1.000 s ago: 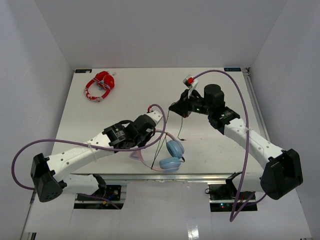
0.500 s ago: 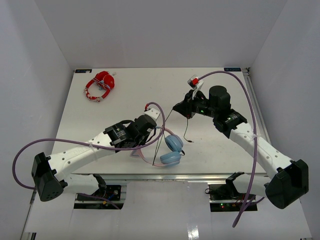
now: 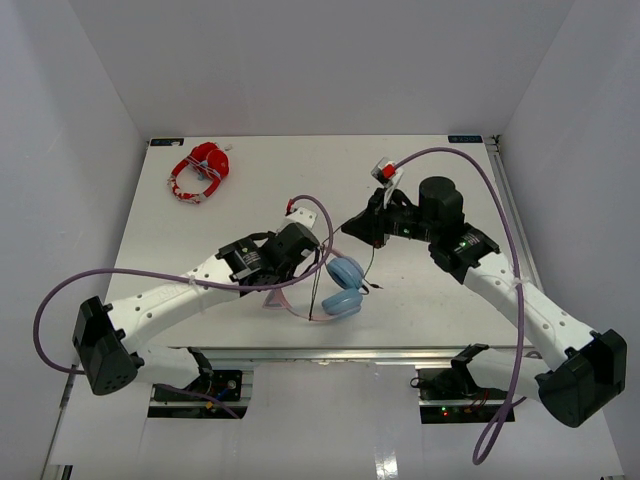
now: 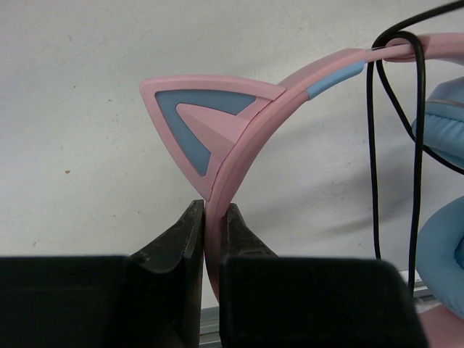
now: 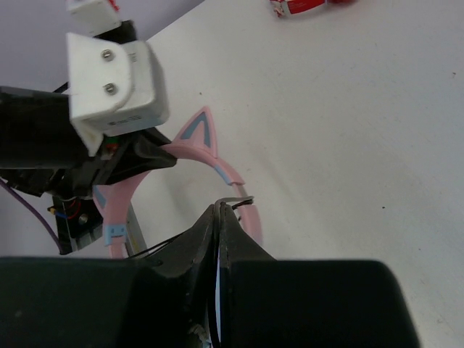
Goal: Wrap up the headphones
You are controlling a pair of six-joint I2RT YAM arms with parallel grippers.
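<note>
While a red headset [image 3: 200, 172] sits apart, left hand [image 4: 214, 212] grips the headphones [image 3: 347, 271] (right hand [image 5: 220, 210] pinches cable [image 4: 372, 159]).

Lab: white-walled robot test booth [image 3: 320, 60]

Bottom centre: right gripper [image 5: 220, 212], jaws pinched on thin black cable [image 5: 233, 201]. Pink cat-ear headband [image 5: 208, 147] just beyond, clamped centre left by left gripper [image 5: 159, 154]. Red-and-white headphones [image 5: 299, 6] at top edge.

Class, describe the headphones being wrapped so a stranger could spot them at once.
At the white table, look near the middle of the front edge. The headphones there have a pink cat-ear headband, light blue ear cups and a black cable; the other pair, far left, is red and white.
</note>
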